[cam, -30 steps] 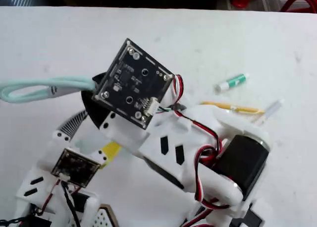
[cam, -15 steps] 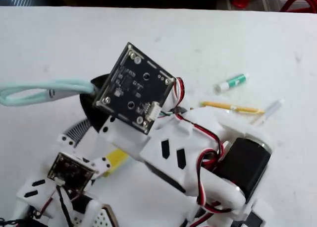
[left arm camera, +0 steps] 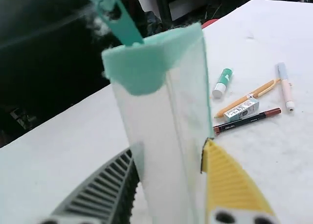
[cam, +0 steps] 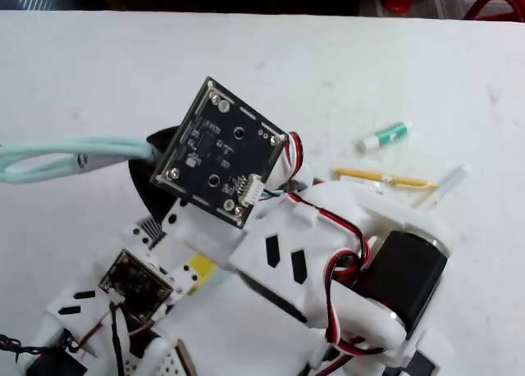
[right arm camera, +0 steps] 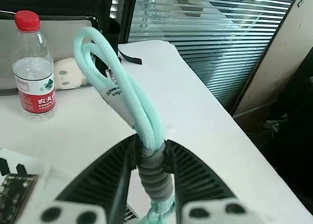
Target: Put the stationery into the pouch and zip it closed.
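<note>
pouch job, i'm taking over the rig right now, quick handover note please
Left gripper: shut on the pouch.
Right gripper: shut on the pouch strap.
Stationery: green-capped stick, yellow pencil, dark pencil, pen and small box lie on the table, outside the pouch.
Done: both arms hold the pouch.
Left: load every item, then zip it closed.
</note>
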`<state>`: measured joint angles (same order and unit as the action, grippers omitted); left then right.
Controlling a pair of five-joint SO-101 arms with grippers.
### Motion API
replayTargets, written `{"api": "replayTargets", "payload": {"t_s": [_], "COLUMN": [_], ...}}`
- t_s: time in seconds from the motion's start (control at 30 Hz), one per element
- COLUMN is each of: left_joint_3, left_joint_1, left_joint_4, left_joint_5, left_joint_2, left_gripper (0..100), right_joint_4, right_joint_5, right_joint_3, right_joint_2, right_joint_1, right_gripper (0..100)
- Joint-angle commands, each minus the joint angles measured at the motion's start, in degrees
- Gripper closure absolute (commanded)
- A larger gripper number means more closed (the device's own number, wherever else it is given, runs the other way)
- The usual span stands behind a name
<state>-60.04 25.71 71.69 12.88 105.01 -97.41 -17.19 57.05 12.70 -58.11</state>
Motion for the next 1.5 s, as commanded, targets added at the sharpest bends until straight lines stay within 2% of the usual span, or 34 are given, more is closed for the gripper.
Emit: {"api": "replayTargets", "payload": {"t_s": [0.0, 0.17, 0.5, 0.63, 0.73, 0.83, 0.9, 0.97, 1.03, 1.13, 1.2, 1.33, 1.47], "left_joint_3": [0.3, -1.0, -14.9, -18.7, -22.5, -24.8, -23.0, -17.2, -9.7, -1.4, 0.0, -1.1, -6.2], "left_joint_1": [0.9, 0.6, -1.0, -5.6, -7.9, -8.3, -9.5, -11.2, -12.2, -12.2, -12.0, -12.4, -12.4], "left_joint_4": [0.4, -2.3, -29.1, -41.5, -47.5, -53.1, -56.6, -56.7, -52.9, -46.0, -44.9, -45.0, -45.0], "left_joint_5": [-0.6, -0.6, -0.6, -0.7, -0.7, -1.5, -4.8, -8.0, -9.8, -10.3, -10.3, -10.3, -10.3], "left_joint_2": [-0.2, -0.2, -0.3, -0.6, -1.5, -7.9, -15.7, -24.9, -34.5, -45.8, -50.4, -51.4, -45.3], "left_gripper": [82, 85, 93, 93, 93, 93, 93, 93, 93, 93, 93, 93, 93], "right_joint_4": [-1.1, -1.0, 2.9, 7.9, 9.5, 9.3, 9.0, 8.9, 8.7, 8.7, 8.6, 7.7, 8.0], "right_joint_5": [-0.2, -0.2, -0.6, -0.6, -0.6, -0.4, -0.2, -0.2, -0.2, -0.2, -0.2, -0.2, -0.2], "right_joint_3": [0.2, 0.2, 0.2, -0.2, -0.5, -0.4, -0.4, -0.4, -0.4, -0.4, -0.4, -1.0, -2.4], "right_joint_2": [1.1, 0.8, -6.3, -6.8, -7.7, -10.5, -12.4, -13.8, -13.9, -13.9, -14.3, -15.0, -16.0], "right_joint_1": [2.6, 4.1, 4.4, 8.3, 12.1, 14.5, 14.9, 15.0, 15.0, 15.0, 15.9, 17.6, 18.9], "right_gripper": [98.1, 98.1, 98.1, 98.1, 98.1, 98.1, 98.1, 98.1, 98.1, 98.1, 98.1, 98.1, 98.1]}}
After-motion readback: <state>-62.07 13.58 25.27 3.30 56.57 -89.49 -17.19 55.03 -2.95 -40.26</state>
